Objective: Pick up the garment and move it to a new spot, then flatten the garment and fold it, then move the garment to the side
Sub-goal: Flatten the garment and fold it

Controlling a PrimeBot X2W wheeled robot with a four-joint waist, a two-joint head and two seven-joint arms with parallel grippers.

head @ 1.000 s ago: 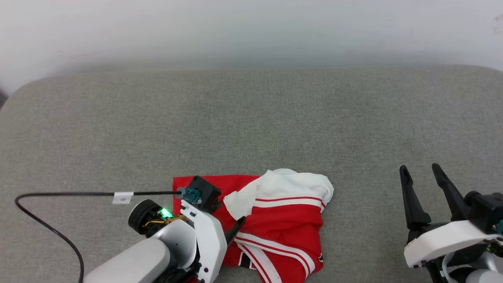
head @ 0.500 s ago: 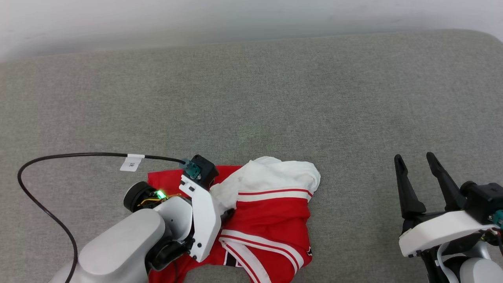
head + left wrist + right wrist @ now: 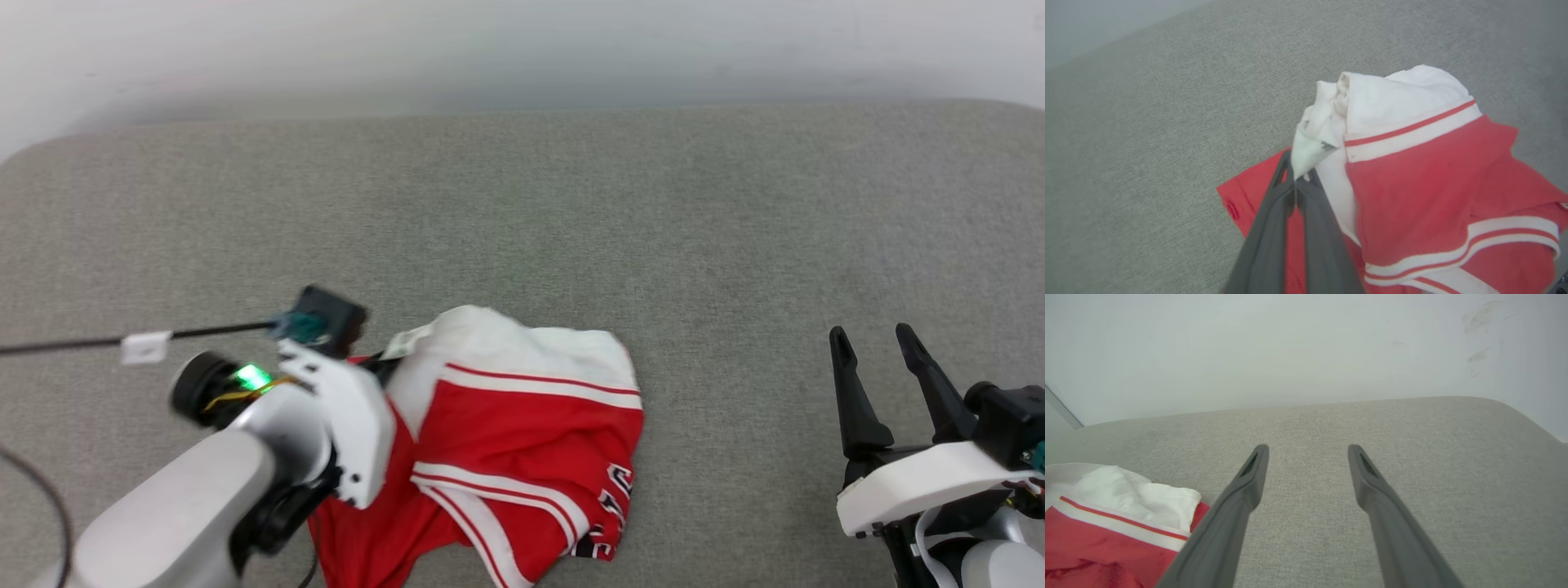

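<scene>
Left wrist view: the left tool (image 3: 1295,181), spread wide a second ago, now pinches a white fold of the red, white-sleeved jersey garment (image 3: 1412,196) crumpled on the grey fabric table (image 3: 522,229); lifting can probably begin. The right tool (image 3: 872,343) waits released.

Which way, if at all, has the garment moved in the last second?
Yes. In the head view the garment, pinched by the shut left gripper, has slid leftward, away from the right end of the grey cushion.
</scene>
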